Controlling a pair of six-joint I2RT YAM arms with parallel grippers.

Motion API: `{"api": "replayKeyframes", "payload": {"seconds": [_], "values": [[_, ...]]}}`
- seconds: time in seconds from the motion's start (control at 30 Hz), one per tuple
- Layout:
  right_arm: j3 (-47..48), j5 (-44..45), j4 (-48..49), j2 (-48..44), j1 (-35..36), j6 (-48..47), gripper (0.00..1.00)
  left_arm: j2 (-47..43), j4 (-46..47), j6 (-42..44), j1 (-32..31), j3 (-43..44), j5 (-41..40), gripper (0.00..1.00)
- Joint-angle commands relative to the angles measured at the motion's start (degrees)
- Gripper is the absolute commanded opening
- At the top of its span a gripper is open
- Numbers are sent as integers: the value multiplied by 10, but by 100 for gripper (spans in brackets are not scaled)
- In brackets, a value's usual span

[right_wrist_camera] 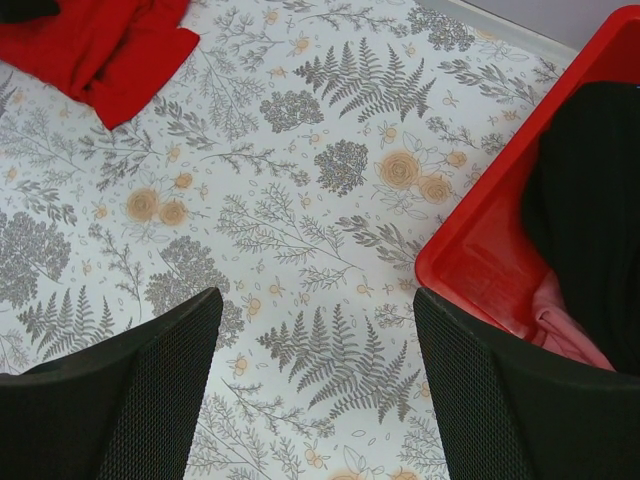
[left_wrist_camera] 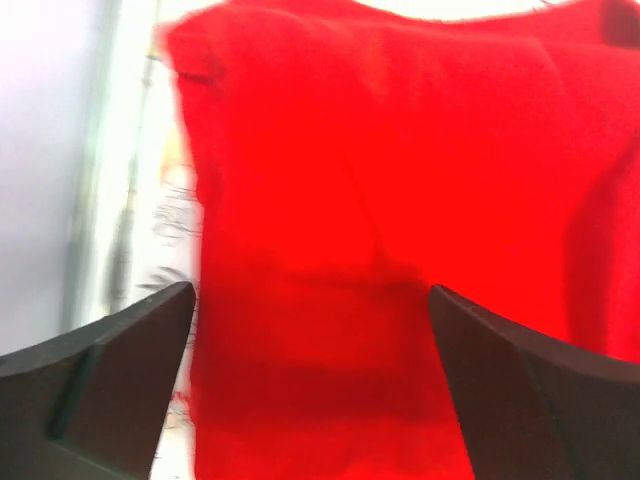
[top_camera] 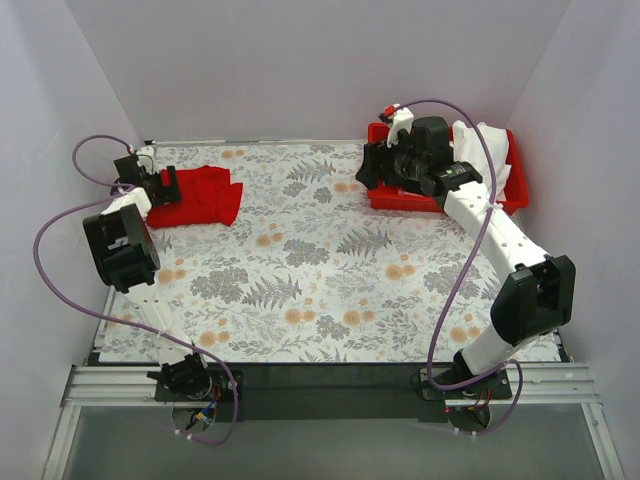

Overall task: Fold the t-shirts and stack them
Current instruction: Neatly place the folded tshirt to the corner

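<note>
A bright red t-shirt (top_camera: 200,196) lies folded at the far left of the flowered tablecloth; it fills the left wrist view (left_wrist_camera: 400,200) and shows at the top left of the right wrist view (right_wrist_camera: 100,45). My left gripper (top_camera: 160,186) is open, right over the shirt's left edge, empty. My right gripper (top_camera: 368,168) is open and empty, hovering over the cloth just left of the red bin (top_camera: 440,205). A white shirt (top_camera: 490,150) hangs over the bin's back; black cloth (right_wrist_camera: 585,200) and pinkish cloth (right_wrist_camera: 565,325) lie inside it.
The red plastic bin (right_wrist_camera: 480,250) stands at the far right against the white wall. White walls enclose the table on three sides. A black rail runs along the near edge with both arm bases.
</note>
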Motion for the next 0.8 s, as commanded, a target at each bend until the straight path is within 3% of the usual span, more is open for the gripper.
{"api": "replayKeyframes", "payload": {"seconds": [0.0,0.17,0.4,0.57,0.77], "values": [[9,-7,11,-8,-6,-5,71,-46,46,-49,5,5,-70,98],[-3,-4,11,-19,-6,-3,71,-143,100,-58,-9,-61,-91,98],[-47,12,29,-59,-8,11,71,-291,113,-80,-107,-150,-144,98],[-116,27,58,-100,-10,23,71,-397,121,-218,-134,-267,-14,98],[-193,62,75,-161,-10,28,71,-526,139,-291,-168,-399,7,98]]}}
